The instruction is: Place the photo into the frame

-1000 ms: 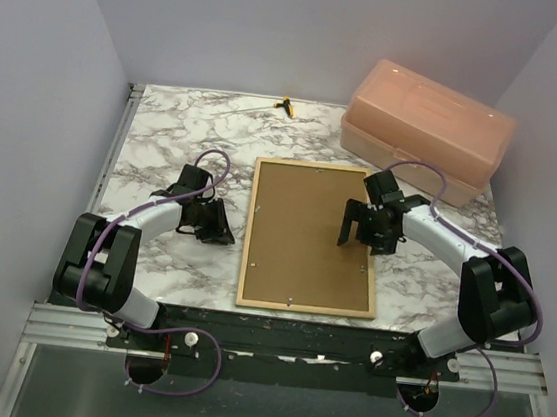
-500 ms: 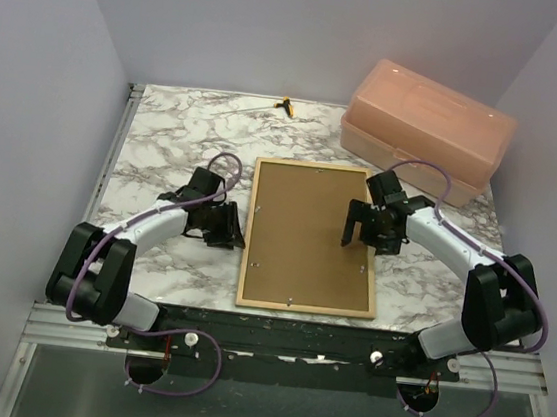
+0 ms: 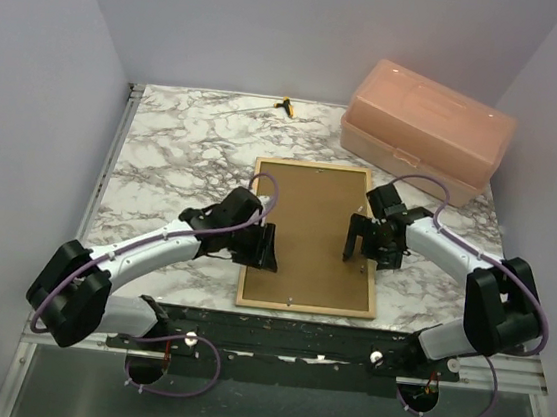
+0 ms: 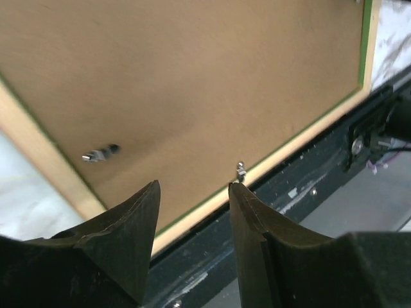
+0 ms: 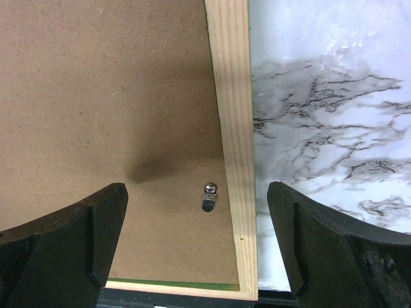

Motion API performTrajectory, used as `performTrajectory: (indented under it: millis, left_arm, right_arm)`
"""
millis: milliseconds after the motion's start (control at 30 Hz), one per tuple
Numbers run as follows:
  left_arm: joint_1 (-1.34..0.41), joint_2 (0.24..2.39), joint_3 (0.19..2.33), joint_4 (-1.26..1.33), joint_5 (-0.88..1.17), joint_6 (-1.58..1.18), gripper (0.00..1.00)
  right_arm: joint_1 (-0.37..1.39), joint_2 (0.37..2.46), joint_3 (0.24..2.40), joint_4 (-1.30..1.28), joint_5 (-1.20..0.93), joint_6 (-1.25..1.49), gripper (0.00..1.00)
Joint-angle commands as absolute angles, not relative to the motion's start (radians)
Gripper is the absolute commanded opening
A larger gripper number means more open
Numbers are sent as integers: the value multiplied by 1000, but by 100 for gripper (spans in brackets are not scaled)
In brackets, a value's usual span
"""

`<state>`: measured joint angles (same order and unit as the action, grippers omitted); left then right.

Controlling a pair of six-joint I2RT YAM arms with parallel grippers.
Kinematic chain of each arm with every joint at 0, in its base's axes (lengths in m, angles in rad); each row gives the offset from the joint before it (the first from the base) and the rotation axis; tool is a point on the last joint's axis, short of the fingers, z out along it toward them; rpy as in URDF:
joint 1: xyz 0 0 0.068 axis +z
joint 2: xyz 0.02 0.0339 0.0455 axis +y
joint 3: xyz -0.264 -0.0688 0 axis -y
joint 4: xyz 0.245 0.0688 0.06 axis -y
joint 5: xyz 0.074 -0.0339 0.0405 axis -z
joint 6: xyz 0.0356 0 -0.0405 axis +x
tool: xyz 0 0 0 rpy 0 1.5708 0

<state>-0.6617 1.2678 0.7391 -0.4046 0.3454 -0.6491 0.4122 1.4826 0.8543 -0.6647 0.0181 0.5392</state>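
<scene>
The frame [image 3: 302,307] lies back-up in the middle of the table, its light wood rails around the brown backing panel [image 3: 307,222]. The photo is not in view. My left gripper [image 3: 259,247] is open over the frame's near left part. In the left wrist view it [image 4: 192,189] hangs above the backing panel [image 4: 192,83], with small metal clips [image 4: 99,154] close by. My right gripper [image 3: 360,240] is open over the frame's right side. In the right wrist view it [image 5: 198,192] straddles a clip [image 5: 209,196] and the wood rail [image 5: 234,128].
A pink plastic box [image 3: 426,130] stands at the back right. A small yellow and black item [image 3: 287,105] lies at the table's back edge. The marble table [image 3: 164,155] ends at a black rail [image 3: 295,326] just near of the frame.
My left arm has swung right and nearer, from the table left of the frame to over its near left part. My right gripper has shifted slightly nearer.
</scene>
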Motion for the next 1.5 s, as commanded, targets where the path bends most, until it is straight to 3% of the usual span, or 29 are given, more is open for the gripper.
performTrajectory:
  millis: [0,367,567,733,933,1233,1467]
  left_arm:
    - [-790,1284,738,-390,313,-726,49]
    - [-1042,1461,866,-410,257,-773,45]
    - [-1110,1550,979,-572,81,-770,46]
    - [-1145,1638,1046,-645,8,-771,45]
    - [-1174,1685,1101,-744,-112,-803,38]
    - [-1177,1714,1131,-834,-188,-818,29]
    - [-1180,1705,1131,-830,-192,-813,26]
  right_arm:
    - [411,1434,817,-635,-37,556,98]
    - [411,1445,776,-617,-52,584,96]
    - [411,1444,779,-619,-46,583,96]
    - [410,1443,778,-620,-45,585,96]
    - [411,1448,776,-618,-42,587,95]
    - [410,1468,773,-617,-23,598,83]
    - [411,1471,770,-612,-26,600,82]
